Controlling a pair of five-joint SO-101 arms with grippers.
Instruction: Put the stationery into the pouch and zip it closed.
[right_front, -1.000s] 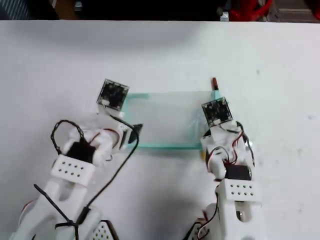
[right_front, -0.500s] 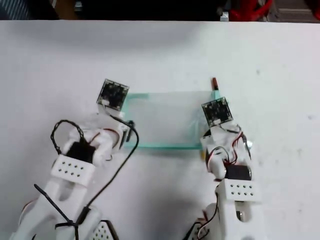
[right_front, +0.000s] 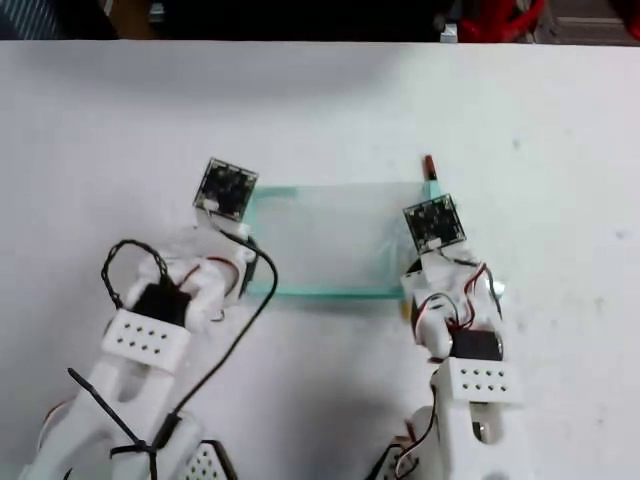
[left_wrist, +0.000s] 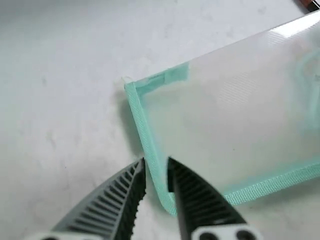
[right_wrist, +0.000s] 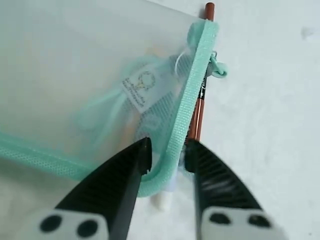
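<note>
Over the last second we saw the left gripper (left_wrist: 156, 172) draw its dark fingers (left_wrist: 192, 195) together: they had stood apart beside the pouch (right_front: 325, 238), and by this moment they were pinched on its left edge. The right arm and the pouch lay where they had been.

The pouch was a clear, flat sleeve with a green border. It lay on the white table (right_front: 130, 120) between the two arms, with its long sides running left to right. The left gripper held the green border of the left short side, close to the near left corner, with one finger on each side of the strip. The rest of that edge ran away towards the far left corner and lay flat.

At the other end, the right gripper (right_wrist: 167, 152) was closed on the green zip band near the near right corner, and the band curved between its two black fingers. A brown pencil (right_wrist: 199, 112) lay along the right side of that band, touching it, and its tip stuck out past the far right corner. We could not tell whether any part of it was inside. A small green zip pull (right_wrist: 219, 71) hung off the band near the far right corner. Through the clear wall we made out a white label (right_wrist: 139, 86) and some pale green shapes. A white object (right_wrist: 162, 200) showed just under the gripped corner, but we could not tell what it was.
</note>
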